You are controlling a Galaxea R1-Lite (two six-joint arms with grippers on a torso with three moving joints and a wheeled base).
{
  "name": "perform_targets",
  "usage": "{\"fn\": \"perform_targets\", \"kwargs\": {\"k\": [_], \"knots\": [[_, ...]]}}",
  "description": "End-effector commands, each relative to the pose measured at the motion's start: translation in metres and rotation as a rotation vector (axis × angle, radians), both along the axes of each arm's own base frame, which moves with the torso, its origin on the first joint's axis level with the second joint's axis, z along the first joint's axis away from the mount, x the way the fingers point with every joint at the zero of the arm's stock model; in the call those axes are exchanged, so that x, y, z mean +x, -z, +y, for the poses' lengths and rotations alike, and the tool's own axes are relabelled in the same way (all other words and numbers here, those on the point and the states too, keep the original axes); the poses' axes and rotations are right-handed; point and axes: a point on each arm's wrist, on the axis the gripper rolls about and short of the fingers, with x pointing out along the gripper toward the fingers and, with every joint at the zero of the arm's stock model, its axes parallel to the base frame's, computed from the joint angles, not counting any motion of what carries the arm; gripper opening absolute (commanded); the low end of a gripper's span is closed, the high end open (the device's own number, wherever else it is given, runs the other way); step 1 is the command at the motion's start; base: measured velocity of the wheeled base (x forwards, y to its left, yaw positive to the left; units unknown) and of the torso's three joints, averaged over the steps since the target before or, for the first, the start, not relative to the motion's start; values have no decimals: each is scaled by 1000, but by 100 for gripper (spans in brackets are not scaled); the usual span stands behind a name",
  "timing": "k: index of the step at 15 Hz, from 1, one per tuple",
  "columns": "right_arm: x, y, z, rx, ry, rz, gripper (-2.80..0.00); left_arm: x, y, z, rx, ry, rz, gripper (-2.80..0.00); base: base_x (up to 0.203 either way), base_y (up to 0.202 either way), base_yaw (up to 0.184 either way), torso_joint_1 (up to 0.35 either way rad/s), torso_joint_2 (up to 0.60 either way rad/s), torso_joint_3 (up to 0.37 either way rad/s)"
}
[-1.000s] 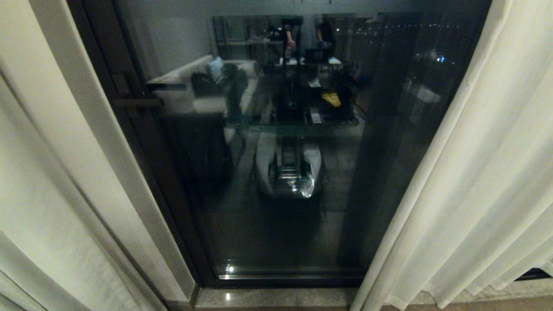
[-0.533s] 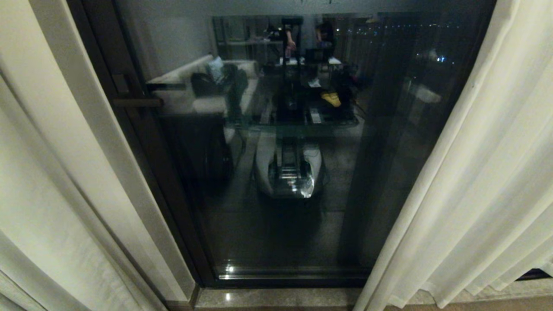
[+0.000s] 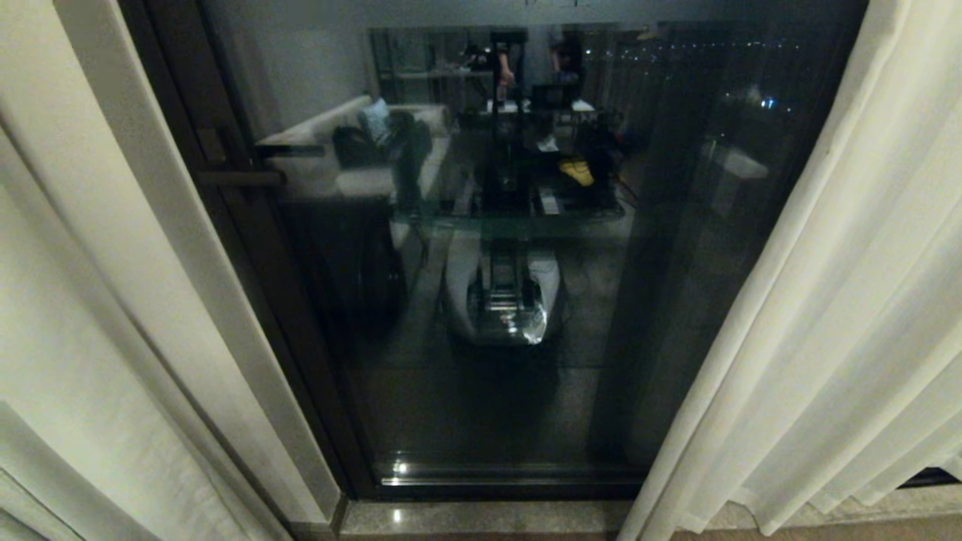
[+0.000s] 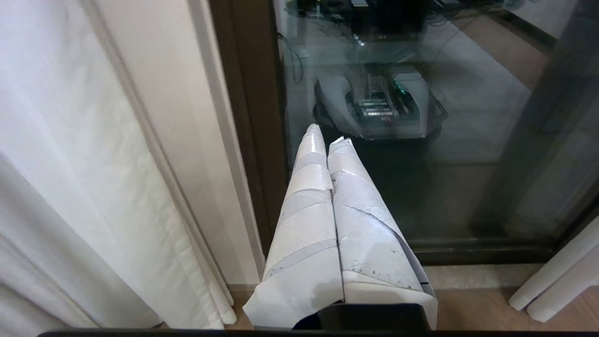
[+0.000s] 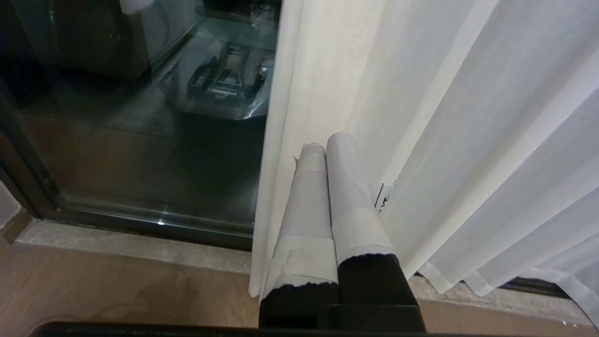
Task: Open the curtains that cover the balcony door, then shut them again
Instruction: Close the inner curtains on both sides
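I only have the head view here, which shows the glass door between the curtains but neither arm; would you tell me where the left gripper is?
Observer: The left gripper is shut, empty, pointing at the lower part of the balcony door, beside its dark frame.
Operator: Thank you, and the right one?
Observer: The right gripper is shut too, its taped fingers right in front of the edge of the right curtain; nothing is gripped.
Operator: Is anything on the floor there?
Observer: That curtain's hem hangs to the stone sill.
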Motion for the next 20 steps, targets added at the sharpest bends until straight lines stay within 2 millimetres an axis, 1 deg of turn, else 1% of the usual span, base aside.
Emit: {"fn": "perform_targets", "kwargs": {"k": [1, 3, 13, 20], "knots": [[0, 0, 0, 0, 0, 2, -280, 0, 0, 0, 1, 0, 0, -280, 0, 0, 0, 0, 0, 0], [0, 0, 0, -2, 0, 2, -280, 0, 0, 0, 1, 0, 0, -280, 2, 89, -7, 0, -2, 4], [0, 0, 0, -2, 0, 2, -280, 0, 0, 0, 1, 0, 0, -280, 0, 177, 1, 3, 3, 2], [0, 0, 0, 0, 0, 2, -280, 0, 0, 0, 16, 2, -1, -280, 0, 0, 0, 0, 0, 0]]}}
